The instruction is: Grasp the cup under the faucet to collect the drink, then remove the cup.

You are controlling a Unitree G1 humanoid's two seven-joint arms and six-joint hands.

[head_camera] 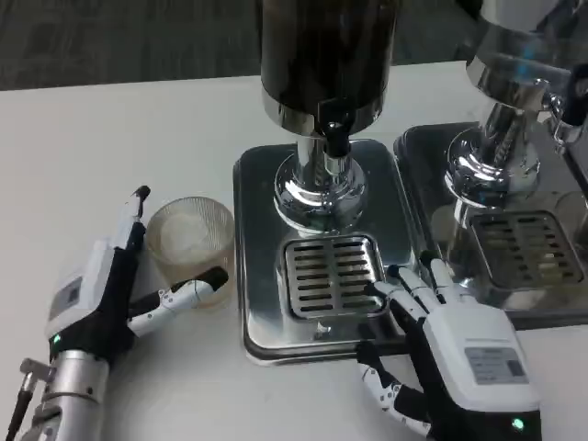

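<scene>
Ribbed clear glass cup (191,240) is sitting upright on the white table (83,147), left of the shiny steel drip tray (262,266). Left hand (115,285) is open around it, not yet holding it; right hand (450,340) is resting spread, holding nothing.

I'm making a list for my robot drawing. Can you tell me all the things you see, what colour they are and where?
cup: one, clear ribbed glass, on the table left of the tray
drink dispenser: one, dark tank on a shiny silver stand, middle
faucet: one, black, above the grate
tray: one, silver, slotted grate in the middle
second dispenser: one, silver, on its own tray, right edge
table: one, white
left hand: white and black, fingers either side of the cup
right hand: white and black, fingers spread on the tray's right edge
</scene>
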